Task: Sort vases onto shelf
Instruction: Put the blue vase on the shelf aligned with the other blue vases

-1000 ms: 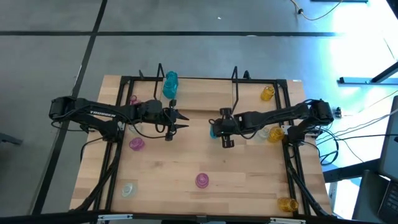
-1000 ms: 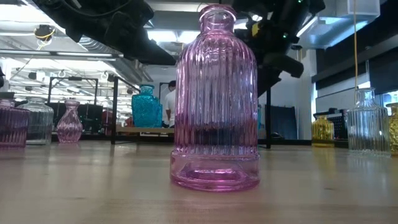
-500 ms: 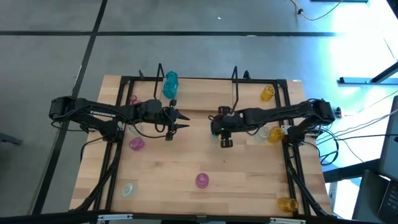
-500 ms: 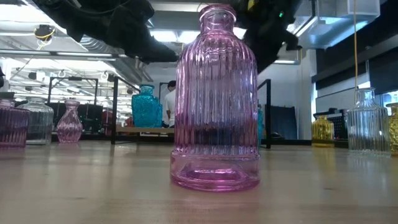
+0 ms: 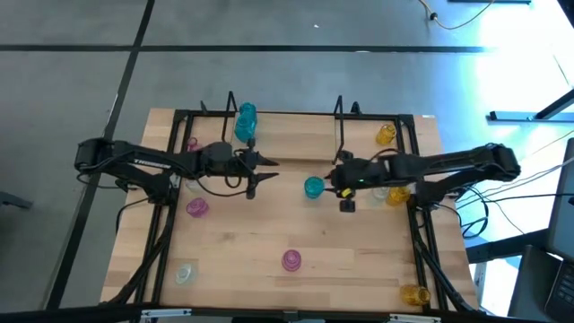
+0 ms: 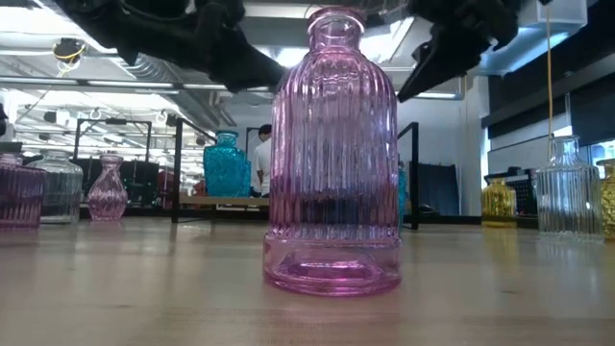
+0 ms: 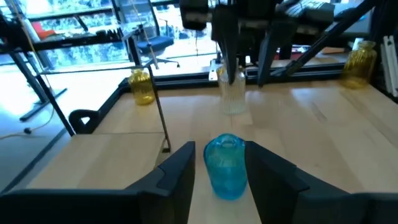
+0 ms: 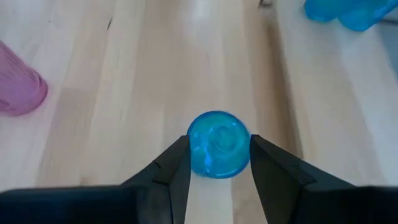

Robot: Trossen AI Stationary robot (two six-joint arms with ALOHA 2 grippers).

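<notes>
Here a small teal vase (image 5: 313, 187) stands upright on the table (image 5: 269, 233) near its middle, just in front of the shelf (image 5: 296, 135) that runs along the far edge. The right gripper (image 5: 335, 183) is just beside this vase on its right-edge side, its jaws spread and holding nothing; in the right wrist view the vase (image 8: 217, 144) shows between the two dark fingers (image 8: 169, 171), and whether they touch it cannot be told. The left gripper (image 5: 262, 170) hangs over the table toward the left of centre, fingers apart and empty, pointed at the same vase (image 7: 225, 165). A taller teal vase (image 5: 245, 121) stands on the shelf's left part, and a yellow vase (image 5: 385, 135) on the table to the right of the shelf. A pink ribbed vase (image 5: 291, 260) stands near the table's front edge.
</notes>
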